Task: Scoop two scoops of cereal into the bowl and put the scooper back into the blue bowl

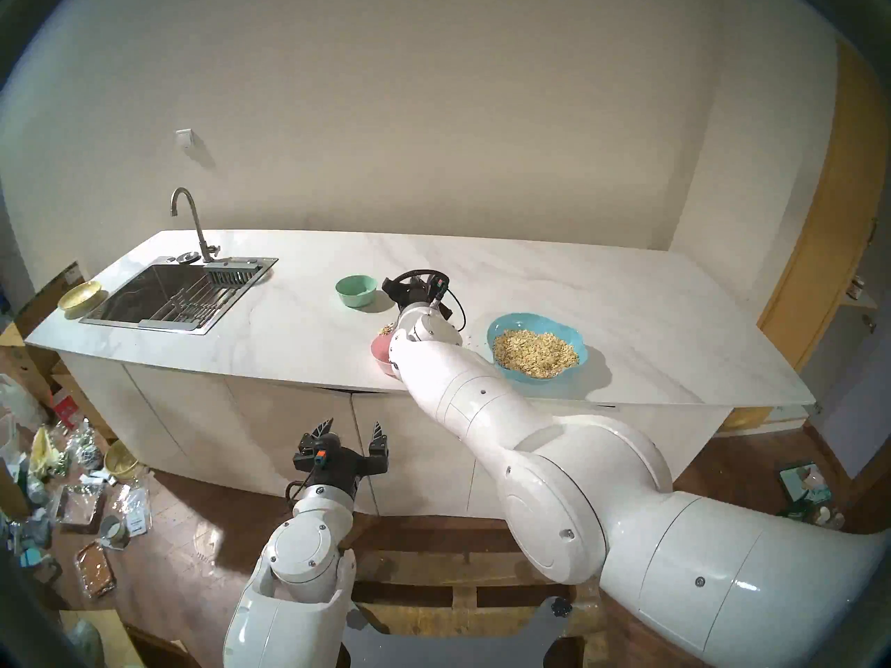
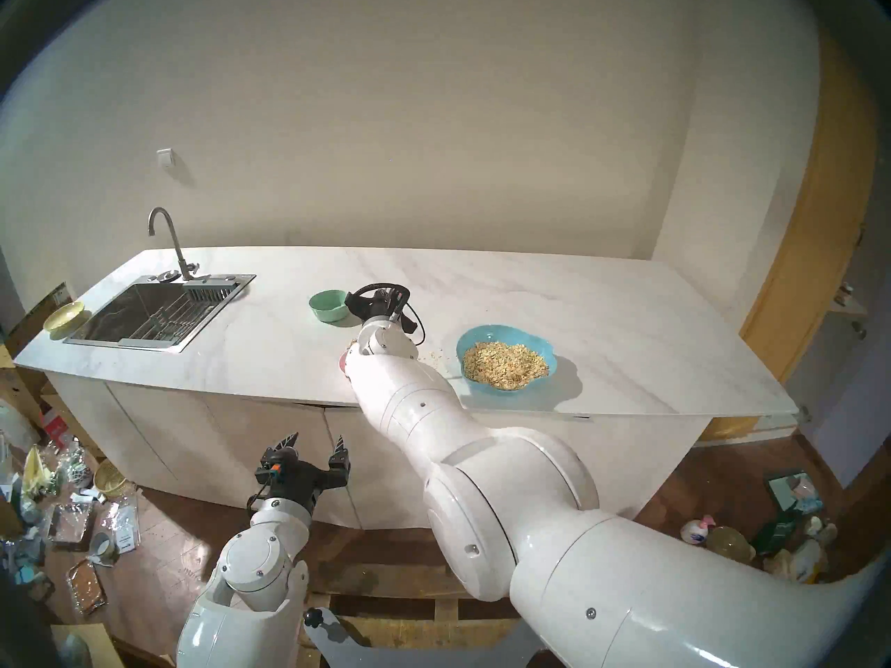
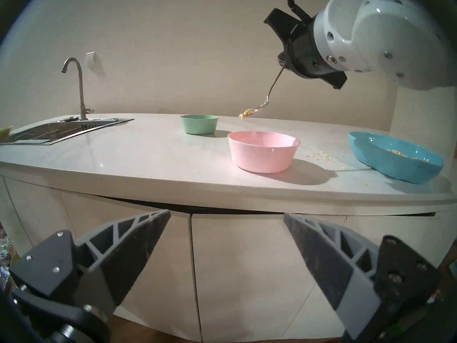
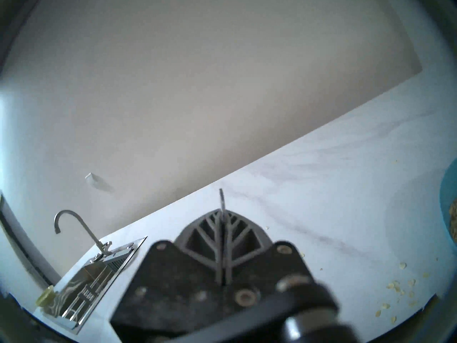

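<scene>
My right gripper (image 4: pixel 223 218) is shut on the thin handle of the silver spoon (image 3: pixel 272 87) and holds it above the counter. The spoon slopes down to the left. Its head carries cereal flakes (image 3: pixel 246 113) above the left part of the pink bowl (image 3: pixel 263 150). In the head view my right arm hides most of the pink bowl (image 1: pixel 381 351). The light-blue wavy-rimmed bowl (image 1: pixel 530 377) to the right holds a heap of cereal (image 1: pixel 535 353). My left gripper (image 1: pixel 352 431) is open and empty, low in front of the cabinet doors.
A mint-green bowl (image 1: pixel 356 291) stands behind and to the left of the pink bowl. A sink (image 1: pixel 178 291) with a faucet and a yellow dish (image 1: pixel 82 296) are at the counter's left end. Spilled flakes (image 3: pixel 321 155) lie between the pink and blue bowls. Clutter covers the floor at the left.
</scene>
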Tool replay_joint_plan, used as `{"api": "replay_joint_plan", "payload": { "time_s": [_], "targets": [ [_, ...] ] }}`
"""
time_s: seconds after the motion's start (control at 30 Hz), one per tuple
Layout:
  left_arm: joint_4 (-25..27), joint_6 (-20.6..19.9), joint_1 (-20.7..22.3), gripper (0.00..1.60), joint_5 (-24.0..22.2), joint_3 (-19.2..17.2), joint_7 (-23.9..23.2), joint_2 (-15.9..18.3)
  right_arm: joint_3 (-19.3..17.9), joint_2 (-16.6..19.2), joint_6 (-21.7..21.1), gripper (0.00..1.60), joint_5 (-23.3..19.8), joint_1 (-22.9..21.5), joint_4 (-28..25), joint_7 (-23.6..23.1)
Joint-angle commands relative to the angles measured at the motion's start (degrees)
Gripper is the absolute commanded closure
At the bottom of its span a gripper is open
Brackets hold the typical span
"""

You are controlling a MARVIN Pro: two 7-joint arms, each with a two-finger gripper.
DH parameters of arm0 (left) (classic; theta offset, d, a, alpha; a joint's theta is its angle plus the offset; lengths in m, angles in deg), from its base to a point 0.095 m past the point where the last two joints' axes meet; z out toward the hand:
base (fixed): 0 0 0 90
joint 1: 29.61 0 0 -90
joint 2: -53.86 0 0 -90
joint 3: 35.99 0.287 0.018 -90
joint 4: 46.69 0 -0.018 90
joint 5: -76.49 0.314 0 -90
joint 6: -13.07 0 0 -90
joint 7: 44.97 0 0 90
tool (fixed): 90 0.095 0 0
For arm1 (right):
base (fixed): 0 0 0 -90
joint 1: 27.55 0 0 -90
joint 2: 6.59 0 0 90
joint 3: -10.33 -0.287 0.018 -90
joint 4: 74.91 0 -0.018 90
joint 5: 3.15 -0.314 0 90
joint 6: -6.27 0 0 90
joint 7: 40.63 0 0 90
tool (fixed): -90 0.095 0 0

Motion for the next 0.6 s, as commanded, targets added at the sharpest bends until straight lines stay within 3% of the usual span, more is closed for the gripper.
{"api": "replay_joint_plan", "payload": {
  "time_s": [0.0,0.27,0.57],
  "targets": [
    [1.6,0.3,0.3,0.0,-0.2,0.1,-0.3,0.0,1.4,1.5,2.9,1.6,1.4,0.1,0.0,-2.0],
    [1.5,0.3,0.3,0.0,-0.1,0.1,-0.3,0.0,5.4,3.0,5.2,1.6,3.3,0.8,0.7,-2.6],
    [1.5,0.3,0.3,0.0,-0.1,0.1,-0.2,0.0,8.0,2.3,5.0,1.6,4.6,0.0,-0.4,-1.6]
  ]
}}
